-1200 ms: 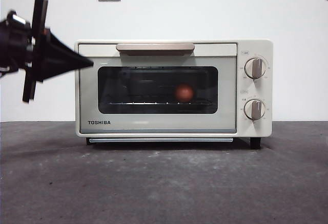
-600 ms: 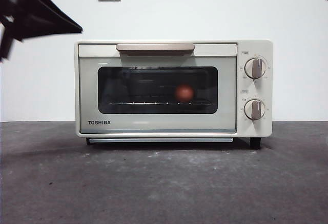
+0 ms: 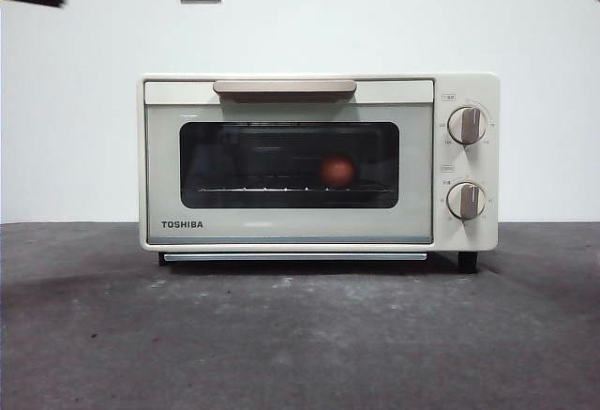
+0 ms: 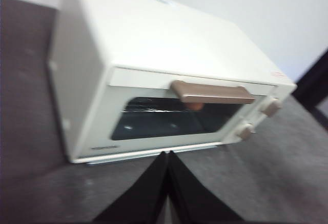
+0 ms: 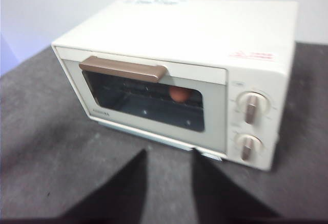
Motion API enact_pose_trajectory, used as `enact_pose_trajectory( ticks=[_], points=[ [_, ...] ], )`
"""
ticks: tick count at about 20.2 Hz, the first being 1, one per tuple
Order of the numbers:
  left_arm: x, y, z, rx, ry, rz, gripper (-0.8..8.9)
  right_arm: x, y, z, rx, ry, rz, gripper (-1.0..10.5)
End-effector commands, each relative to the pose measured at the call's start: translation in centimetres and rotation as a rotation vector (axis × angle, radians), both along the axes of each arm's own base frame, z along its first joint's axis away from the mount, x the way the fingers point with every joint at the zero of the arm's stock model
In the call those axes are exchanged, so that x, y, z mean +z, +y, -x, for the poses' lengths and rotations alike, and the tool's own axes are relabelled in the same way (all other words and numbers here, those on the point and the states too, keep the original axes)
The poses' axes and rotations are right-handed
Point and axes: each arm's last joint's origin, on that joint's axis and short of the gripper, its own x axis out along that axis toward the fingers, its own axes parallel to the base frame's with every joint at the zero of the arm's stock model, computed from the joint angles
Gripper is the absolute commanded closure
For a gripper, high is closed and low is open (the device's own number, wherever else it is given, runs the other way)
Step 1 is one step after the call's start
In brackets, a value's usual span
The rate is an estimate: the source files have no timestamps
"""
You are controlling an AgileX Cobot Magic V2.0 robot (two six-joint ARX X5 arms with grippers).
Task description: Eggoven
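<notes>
White wall [image 3: 394, 16] and a dark grey table [image 3: 300, 335] frame the cream Toshiba toaster oven [image 3: 319, 161], which stands with its door closed and beige handle [image 3: 284, 86] at the top, two knobs [image 3: 466, 125] stacked on its right side. Behind the dark glass window [image 3: 289, 164], the reddish-brown egg [image 3: 337, 170] sits on the wire rack, right of centre. My left gripper [image 4: 167, 155] hangs above the table in front of the oven with its jaws pressed together and holding nothing, while my right gripper [image 5: 169, 155] also hangs back from the oven, jaws parted and empty.

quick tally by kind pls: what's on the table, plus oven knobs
Toaster oven: 1, door shut
Egg: 1, inside on the rack, seen through the window
Knobs: 2, upper and lower
Total: 4
</notes>
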Motion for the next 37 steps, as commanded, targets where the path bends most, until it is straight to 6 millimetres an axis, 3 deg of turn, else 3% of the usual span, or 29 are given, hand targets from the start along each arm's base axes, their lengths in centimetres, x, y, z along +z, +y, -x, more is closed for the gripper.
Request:
enact_pose_trajectory(
  ticks=[1,9,34,37],
  points=[
    [0.9,0.5,1.3,0.051,-0.078,-0.065,8.06,-1.3,0.7,-0.3,0.053,-0.127,-0.02,9.4],
    [2.0,1.2,4.0,0.08,-0.204,-0.103,8.06,-4.2,1.2,-0.8,0.047,-0.191,-0.07,9.4],
    [1.5,1.2,4.3,0.076,-0.153,-0.116,8.06,-4.0,0.9,-0.7,-0.01,-0.217,-0.054,9.4],
    [1.6,1.3,4.4,0.06,-0.224,-0.218,8.06,-4.0,0.9,-0.7,-0.011,-0.217,-0.054,9.4]
  ],
)
